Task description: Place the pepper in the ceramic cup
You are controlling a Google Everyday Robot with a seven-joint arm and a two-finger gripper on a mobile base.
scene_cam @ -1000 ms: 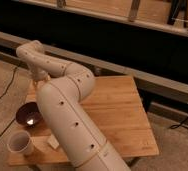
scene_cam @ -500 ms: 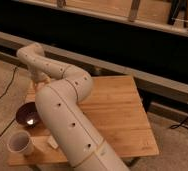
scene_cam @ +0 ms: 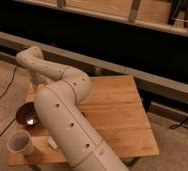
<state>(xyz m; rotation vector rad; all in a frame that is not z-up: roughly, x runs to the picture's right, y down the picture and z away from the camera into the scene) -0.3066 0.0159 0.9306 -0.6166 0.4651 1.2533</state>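
Note:
The white ceramic cup [scene_cam: 19, 143] stands upright at the front left corner of the wooden table [scene_cam: 117, 107]. The pepper is not in view; the arm may hide it. My big white arm [scene_cam: 62, 110] crosses the left half of the table and bends down at its far end. My gripper [scene_cam: 37, 81] hangs there at the table's far left edge, behind the dark bowl and well behind the cup.
A wide dark glossy bowl [scene_cam: 28, 114] sits at the table's left edge, just behind the cup. A small pale object [scene_cam: 51, 143] lies next to the arm, right of the cup. A long rail and shelving run behind the table. Cables lie on the floor.
The far end of the arm has shifted slightly left and down. The cup and the bowl have not moved.

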